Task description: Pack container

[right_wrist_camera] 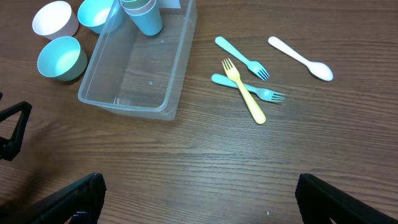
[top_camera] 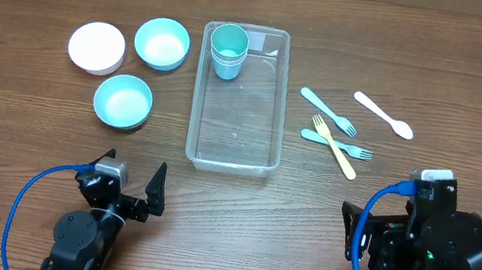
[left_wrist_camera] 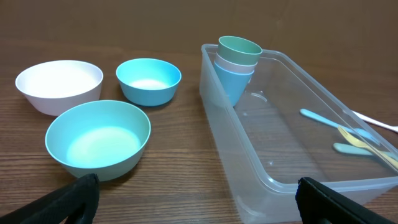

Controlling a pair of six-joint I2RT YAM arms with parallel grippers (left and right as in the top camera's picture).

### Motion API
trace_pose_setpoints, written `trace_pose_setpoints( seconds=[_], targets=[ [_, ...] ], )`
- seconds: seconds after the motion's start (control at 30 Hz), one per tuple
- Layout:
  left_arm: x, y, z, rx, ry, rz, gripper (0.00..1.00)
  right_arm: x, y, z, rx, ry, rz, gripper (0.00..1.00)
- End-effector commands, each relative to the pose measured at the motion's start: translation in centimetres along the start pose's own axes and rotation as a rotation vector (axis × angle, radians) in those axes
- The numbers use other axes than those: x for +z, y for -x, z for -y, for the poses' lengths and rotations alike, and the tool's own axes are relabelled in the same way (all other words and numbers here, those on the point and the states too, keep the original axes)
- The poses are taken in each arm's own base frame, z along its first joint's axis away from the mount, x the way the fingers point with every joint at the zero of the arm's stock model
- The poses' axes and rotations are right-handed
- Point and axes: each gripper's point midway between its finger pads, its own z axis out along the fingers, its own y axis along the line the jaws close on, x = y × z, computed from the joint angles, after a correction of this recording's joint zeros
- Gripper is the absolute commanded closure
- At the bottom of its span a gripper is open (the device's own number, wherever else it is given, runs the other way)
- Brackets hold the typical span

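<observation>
Surface (top_camera: 46, 143): brown wood grain, fills every view
container (top_camera: 235, 129): clear tub at centre, long side running away from the arms, floor mostly bare
cups (top_camera: 227, 50): nested stack, green on top, blue at the bottom, standing inside the container at its far end, against the left wall
bowls: white bowl (top_camera: 97, 46) far left; far blue bowl (top_camera: 161, 43) just beside the container's left wall; near blue bowl (top_camera: 122, 101) left of the container, apart from it
cutlery: all right of the container, on the wood; far blue fork (top_camera: 327, 110), near blue fork (top_camera: 318, 138), yellow fork (top_camera: 344, 159) lying across the near blue fork, white spoon (top_camera: 383, 114) furthest right
open room: bare strip between the container's right wall and the forks; wide bare band between the container's near rim and both arms
left jaws: spread wide, nothing between them, well above the wood on the left arm (top_camera: 84, 236), facing the near blue bowl and the container's near corner
right jaws: spread wide, holding nothing, on the right arm (top_camera: 454, 261), well short of the cutlery
writing: pale rectangular patch (top_camera: 261, 39) at the container's far end, too small to read
</observation>
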Motion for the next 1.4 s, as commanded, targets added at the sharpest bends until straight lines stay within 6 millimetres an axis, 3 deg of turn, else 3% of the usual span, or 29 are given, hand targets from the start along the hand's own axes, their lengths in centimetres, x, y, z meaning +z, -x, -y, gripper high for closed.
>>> trace_pose_setpoints(
  seconds=[0.0, 0.23, 0.4, 0.57, 0.67, 0.8, 0.87, 0.97, 1.17, 1.2, 1.27, 1.3, 1.37],
  targets=[
    [0.0, -0.1, 0.0, 0.012, 0.0, 0.0, 0.0, 0.0, 0.1, 0.2, 0.005, -0.012, 0.006, 0.0],
    [0.0, -0.1, 0.1, 0.009, -0.006, -0.001, 0.0, 0.0, 0.1, 0.2, 0.005, -0.012, 0.006, 0.0],
    [-0.3, 0.9, 2.0, -0.051, -0.111, 0.015, 0.0, 0.0, 0.1, 0.2, 0.005, -0.012, 0.006, 0.0],
    [-2.2, 5.8, -0.1, -0.063, 0.07, 0.001, 0.0, 0.0, 0.1, 0.2, 0.005, -0.012, 0.006, 0.0],
    [-2.0, 8.4, -1.8, -0.051, 0.227, -0.111, 0.0, 0.0, 0.1, 0.2, 0.005, -0.012, 0.006, 0.0],
    [0.6, 12.8, -3.3, 0.034, 0.347, -0.252, 0.0, 0.0, 0.0, 0.2, 0.005, -0.012, 0.005, 0.0],
    [2.2, 15.3, -5.1, 0.07, 0.389, -0.29, 0.0, 0.0, 0.0, 0.2, 0.005, -0.012, 0.005, 0.0],
    [5.6, 17.0, -5.0, 0.079, 0.194, -0.335, 0.0, 0.0, 0.0, 0.2, 0.005, -0.012, 0.005, 0.0],
    [7.6, 18.5, -7.7, 0.126, 0.281, -0.277, 0.0, 0.0, 0.0, 0.2, 0.005, -0.012, 0.005, 0.0],
    [8.0, 17.9, -10.2, 0.125, 0.381, -0.301, 0.0, 0.0, 0.0, 0.2, 0.005, -0.012, 0.005, 0.0],
    [9.2, 15.9, -12.8, 0.087, 0.409, -0.361, 0.0, 0.0, 0.0, 0.2, 0.005, -0.012, 0.005, 0.0],
    [10.9, 13.8, -15.0, 0.042, 0.402, -0.41, 0.0, 0.0, 0.0, 0.2, 0.005, -0.012, 0.005, 0.0],
    [13.3, 11.5, -18.0, 0.023, 0.426, -0.46, 0.0, 0.0, 0.0, 0.2, 0.005, -0.012, 0.005, 0.0]
  ],
)
